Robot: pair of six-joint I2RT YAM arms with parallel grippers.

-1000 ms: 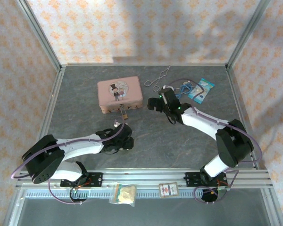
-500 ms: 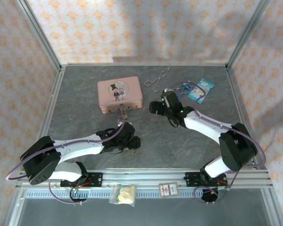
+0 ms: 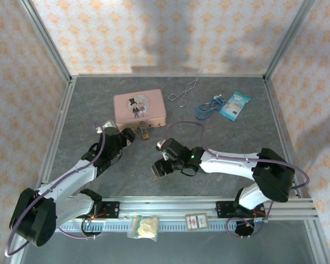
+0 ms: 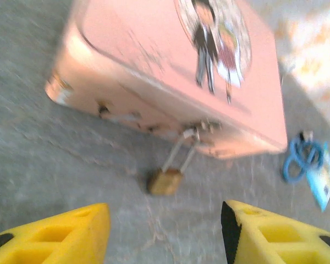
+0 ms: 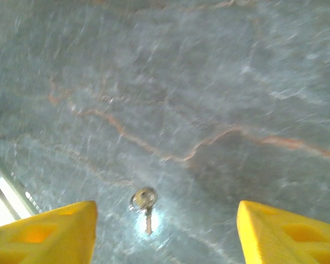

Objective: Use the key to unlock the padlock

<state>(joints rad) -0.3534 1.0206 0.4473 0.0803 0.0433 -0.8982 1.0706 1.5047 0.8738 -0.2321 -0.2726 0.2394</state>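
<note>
Brass-coloured, the padlock (image 4: 165,181) hangs by its wire shackle from the front clasp of the pink tin (image 4: 154,66), its body resting on the grey table (image 4: 44,165). You see the left gripper (image 4: 164,225) just short of it, fingers spread wide. The right gripper (image 5: 165,231), likewise spread, hovers over the key (image 5: 145,202), which lies flat on the table, apart from the tin.

readable text: none
pink tin (image 3: 139,110) lid: cartoon figure picture, no legible words
blue packet (image 3: 234,104): print too small to read
card (image 3: 197,221): print too small to read
</note>
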